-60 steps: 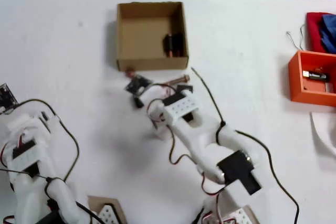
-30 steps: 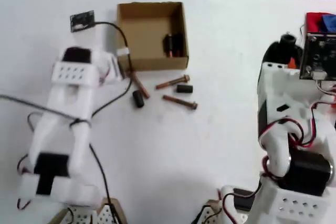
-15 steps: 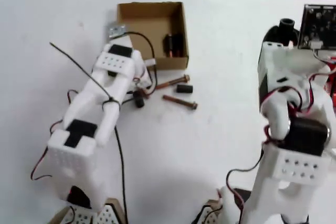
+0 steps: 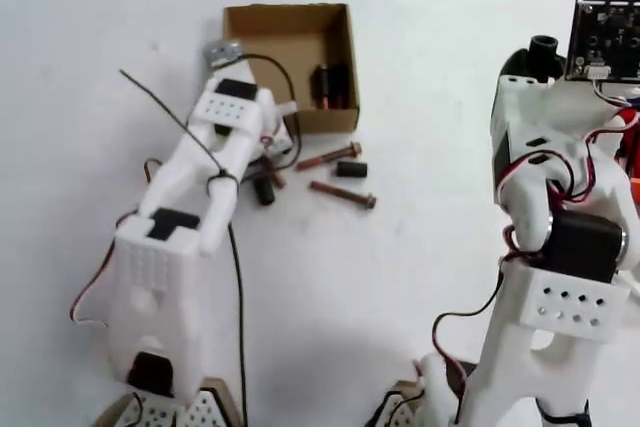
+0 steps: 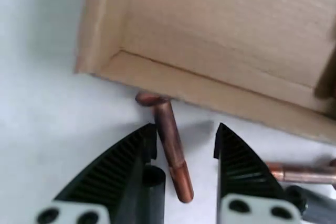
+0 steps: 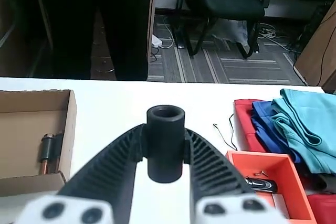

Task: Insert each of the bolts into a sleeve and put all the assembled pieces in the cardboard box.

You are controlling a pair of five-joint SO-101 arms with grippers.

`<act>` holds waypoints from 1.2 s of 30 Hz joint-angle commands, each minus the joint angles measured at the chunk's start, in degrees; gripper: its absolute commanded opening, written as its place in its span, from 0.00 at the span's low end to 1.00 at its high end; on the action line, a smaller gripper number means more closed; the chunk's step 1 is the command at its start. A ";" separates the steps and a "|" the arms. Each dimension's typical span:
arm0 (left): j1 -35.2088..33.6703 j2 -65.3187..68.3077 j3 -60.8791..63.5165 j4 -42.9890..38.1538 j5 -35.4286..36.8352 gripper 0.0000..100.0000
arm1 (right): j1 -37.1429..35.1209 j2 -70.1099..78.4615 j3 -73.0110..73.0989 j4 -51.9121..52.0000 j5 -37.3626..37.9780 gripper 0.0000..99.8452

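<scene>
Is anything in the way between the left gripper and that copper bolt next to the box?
Yes, a black sleeve is in the way. The left gripper is open, and the copper bolt lies on the table right between its jaws, with its head by the cardboard box.

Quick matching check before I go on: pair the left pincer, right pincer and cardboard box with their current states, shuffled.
Things:
1. left pincer
2. right pincer
3. cardboard box

States:
A. holds one assembled piece
B. open, with a bolt lying between its fingers
C. shut on a black sleeve

Pairs: 1-B, 2-C, 3-A
</scene>
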 commanded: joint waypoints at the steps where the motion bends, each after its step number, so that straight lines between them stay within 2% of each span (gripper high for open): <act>1: -0.62 0.18 -3.21 -0.53 0.53 0.20 | 0.66 0.22 -2.46 -2.33 -0.53 0.02; 14: -4.92 0.35 -3.91 -0.35 0.44 0.20 | 0.66 0.22 -2.37 -2.33 -0.53 0.02; 20: -3.87 0.53 -3.91 -0.79 0.09 0.07 | 0.57 0.22 -2.37 -2.33 -0.53 0.02; 29: -1.41 0.62 -3.65 -0.44 0.09 0.09 | 0.48 0.22 -2.37 -2.33 -0.53 0.02; 36: -1.41 0.62 1.54 -0.79 0.00 0.09 | 0.57 0.22 -2.37 -2.33 -0.53 0.02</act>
